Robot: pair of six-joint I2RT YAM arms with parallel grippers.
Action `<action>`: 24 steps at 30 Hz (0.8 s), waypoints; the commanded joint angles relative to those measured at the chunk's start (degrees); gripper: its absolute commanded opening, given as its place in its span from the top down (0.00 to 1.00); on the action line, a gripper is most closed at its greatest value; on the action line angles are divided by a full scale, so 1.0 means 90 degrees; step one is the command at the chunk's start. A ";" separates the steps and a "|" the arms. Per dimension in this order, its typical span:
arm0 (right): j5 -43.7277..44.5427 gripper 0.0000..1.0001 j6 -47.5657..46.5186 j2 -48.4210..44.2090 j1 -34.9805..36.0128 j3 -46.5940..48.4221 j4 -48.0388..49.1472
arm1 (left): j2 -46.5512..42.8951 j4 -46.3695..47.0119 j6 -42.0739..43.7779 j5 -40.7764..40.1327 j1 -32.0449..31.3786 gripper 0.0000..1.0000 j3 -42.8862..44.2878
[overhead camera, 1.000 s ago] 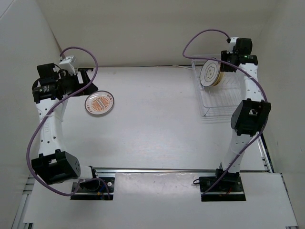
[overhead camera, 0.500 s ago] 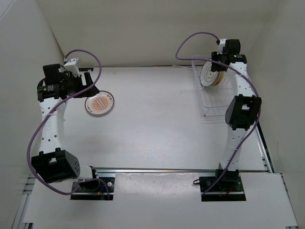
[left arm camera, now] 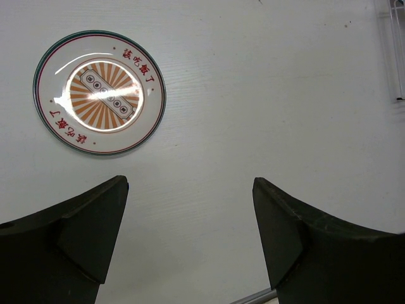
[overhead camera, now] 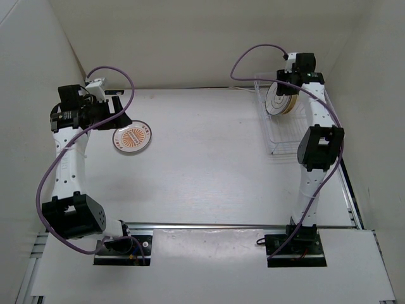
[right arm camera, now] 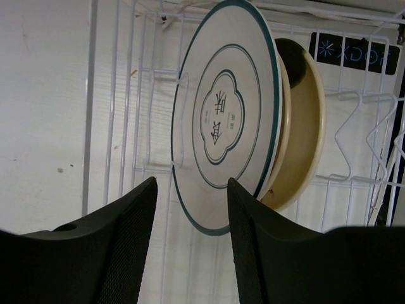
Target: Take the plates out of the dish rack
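The white plate with the orange radial pattern [overhead camera: 132, 137] [left arm camera: 99, 92] lies flat on the table at the left. My left gripper [overhead camera: 118, 111] [left arm camera: 190, 183] hovers just behind it, open and empty. In the dish rack [overhead camera: 286, 137] [right arm camera: 119, 95] at the back right, the pale grey plate with the dark rim [overhead camera: 277, 99] [right arm camera: 224, 114] stands on edge. The tan plate [overhead camera: 291, 107] [right arm camera: 305, 145] stands close behind it. My right gripper [overhead camera: 284, 85] [right arm camera: 191, 182] is above the rack, open, its fingertips just short of the grey plate's rim and holding nothing.
White enclosure walls [overhead camera: 190, 44] stand close behind and beside the rack. Purple cables [overhead camera: 253, 54] loop above both arms. A metal rail [overhead camera: 209, 225] runs along the table's near edge. Bent wire dividers [right arm camera: 354, 136] rise inside the rack to the right of the plates.
My right arm has swung left and brought its gripper over the standing plates, jaws a little wider. The left gripper has barely moved.
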 commanded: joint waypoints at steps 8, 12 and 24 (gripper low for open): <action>-0.0142 0.38 0.0167 -0.0994 0.0013 0.0144 0.0025 | 0.0022 0.0083 -0.0004 0.0373 -0.0006 0.10 0.0040; -0.0023 0.38 0.0099 -0.1052 -0.0065 0.0144 0.0025 | -0.0037 0.0083 -0.0004 0.0373 -0.0006 0.10 -0.0018; -0.0150 0.40 0.0030 -0.0526 -0.0309 0.0378 0.0141 | -0.0037 0.0083 -0.0004 0.0432 -0.0006 0.10 -0.0204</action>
